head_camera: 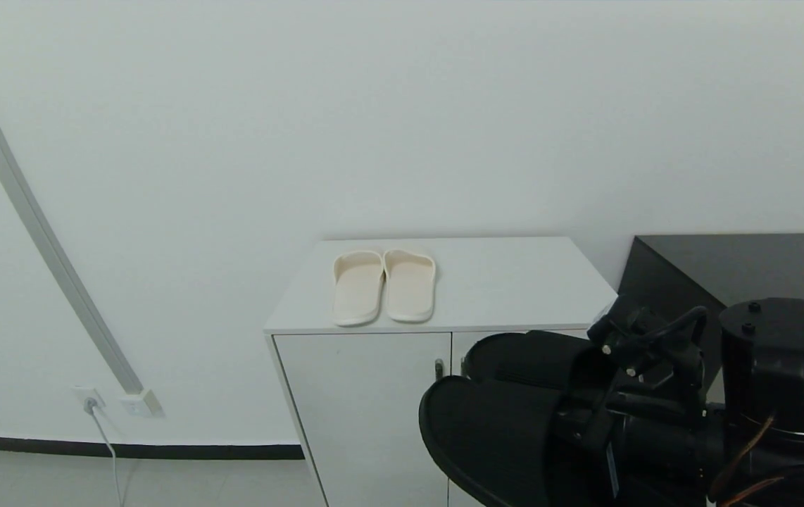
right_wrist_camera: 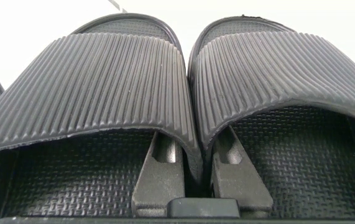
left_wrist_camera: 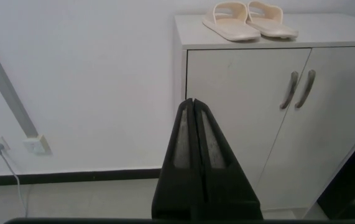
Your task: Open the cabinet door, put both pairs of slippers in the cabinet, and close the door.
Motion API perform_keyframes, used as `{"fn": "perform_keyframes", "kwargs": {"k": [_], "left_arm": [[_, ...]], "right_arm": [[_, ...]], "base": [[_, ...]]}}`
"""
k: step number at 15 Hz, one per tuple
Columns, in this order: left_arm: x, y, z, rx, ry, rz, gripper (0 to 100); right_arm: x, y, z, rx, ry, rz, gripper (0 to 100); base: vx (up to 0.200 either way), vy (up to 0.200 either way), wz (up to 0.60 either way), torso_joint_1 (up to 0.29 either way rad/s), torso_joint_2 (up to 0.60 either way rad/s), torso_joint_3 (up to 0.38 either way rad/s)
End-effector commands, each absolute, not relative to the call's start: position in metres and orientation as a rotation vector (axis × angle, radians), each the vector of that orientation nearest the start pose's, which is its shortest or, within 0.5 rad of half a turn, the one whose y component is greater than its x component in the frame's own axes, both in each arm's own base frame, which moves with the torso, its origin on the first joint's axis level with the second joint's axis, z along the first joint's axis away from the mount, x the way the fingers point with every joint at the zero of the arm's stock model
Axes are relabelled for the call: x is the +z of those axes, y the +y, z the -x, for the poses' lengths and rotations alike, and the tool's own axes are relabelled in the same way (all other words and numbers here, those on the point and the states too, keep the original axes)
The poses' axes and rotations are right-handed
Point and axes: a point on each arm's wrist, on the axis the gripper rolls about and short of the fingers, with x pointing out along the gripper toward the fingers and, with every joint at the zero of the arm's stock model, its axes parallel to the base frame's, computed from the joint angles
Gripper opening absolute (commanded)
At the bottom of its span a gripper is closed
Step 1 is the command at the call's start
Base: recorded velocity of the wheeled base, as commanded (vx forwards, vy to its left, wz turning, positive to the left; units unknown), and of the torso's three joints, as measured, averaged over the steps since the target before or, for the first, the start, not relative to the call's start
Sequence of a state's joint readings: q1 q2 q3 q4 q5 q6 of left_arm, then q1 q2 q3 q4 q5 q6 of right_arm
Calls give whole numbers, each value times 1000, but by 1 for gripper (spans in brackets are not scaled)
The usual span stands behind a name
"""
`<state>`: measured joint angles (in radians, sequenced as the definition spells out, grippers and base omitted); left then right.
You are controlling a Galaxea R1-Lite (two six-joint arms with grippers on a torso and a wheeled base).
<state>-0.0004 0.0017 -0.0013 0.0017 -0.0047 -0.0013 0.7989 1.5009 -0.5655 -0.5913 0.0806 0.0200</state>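
Right end effector (right_wrist_camera: 194, 155) clamps ribbed black slippers (right_wrist_camera: 121, 74); left end effector (left_wrist_camera: 193, 107) pressed together.

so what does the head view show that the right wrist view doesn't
Head view: the white cabinet, doors closed, with the cream slippers on its top. Right wrist view: the right claw, its fingers clamping the touching inner edges of the black slippers. Both: that black pair, side by side.
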Motion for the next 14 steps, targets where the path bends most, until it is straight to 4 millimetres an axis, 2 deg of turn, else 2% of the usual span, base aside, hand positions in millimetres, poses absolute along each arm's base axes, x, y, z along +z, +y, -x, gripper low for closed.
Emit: {"fn": "perform_keyframes", "kwargs": {"k": [1, 6, 12, 13, 14], "left_arm": [[76, 0, 23, -5, 2, 2, 0], [76, 0, 23, -5, 2, 0, 0], [76, 0, 23, -6, 3, 5, 0], [76, 0, 23, -5, 2, 5, 100], [76, 0, 23, -5, 2, 5, 100]], "right_arm": [[168, 172, -166, 866, 342, 106, 0], [165, 172, -165, 867, 353, 110, 0], [165, 171, -164, 866, 351, 113, 0], [165, 171, -164, 867, 350, 116, 0], [165, 171, -164, 869, 349, 118, 0]], "base": [[0, 0, 0, 0, 0, 0], [0, 0, 0, 0, 0, 0], [0, 0, 0, -186, 463, 264], [0, 0, 0, -217, 530, 325], [0, 0, 0, -212, 549, 325]]}}
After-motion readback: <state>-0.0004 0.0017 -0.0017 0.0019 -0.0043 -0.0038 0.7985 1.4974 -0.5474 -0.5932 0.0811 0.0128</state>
